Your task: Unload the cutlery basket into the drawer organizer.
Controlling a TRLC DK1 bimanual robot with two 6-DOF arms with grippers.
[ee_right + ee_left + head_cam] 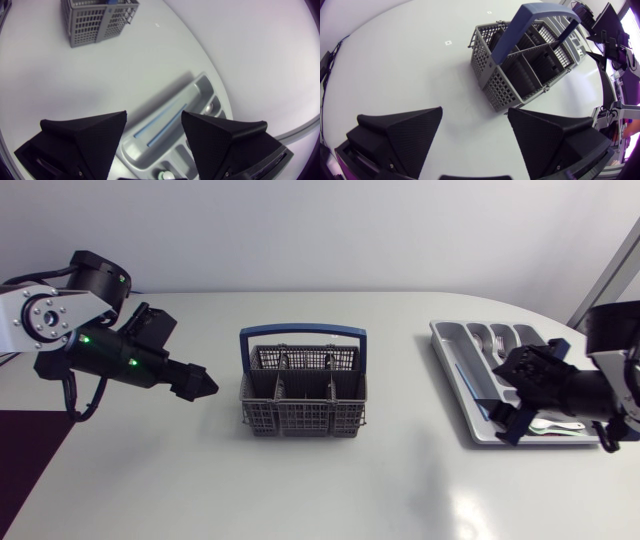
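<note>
The grey plastic cutlery basket with the blue hoop handle (303,392) stood in the middle of the frame, on the smooth white table (400,490).

At the left of the frame the black left gripper (197,383) hung well apart from the basket, its fingers spread and holding nothing. If it came straight in, it could bump the basket's wall and push the light basket along the slick table, or tip it. The tall handle crossed over the top, so a finger going down could knock it. I could not tell if any cutlery was left inside.

At the right of the frame the pale grey plastic drawer organizer (441,332) lay flat. The black right gripper (152,131) hung over its lower end, fingers spread, holding nothing. If it dropped too low, it could hit the rim and slide the tray, and the things inside could jump out.

The grippers' fingers were broad wedges, dull black with a fine bumpy skin. The basket was a box of thin grid, full of small holes, split into little rooms. The organizer was smooth, with round corners and long slots. Shiny metal cutlery (500,340) lay in its upper slots, and a thin blue stick (160,120) lay in a long one.
</note>
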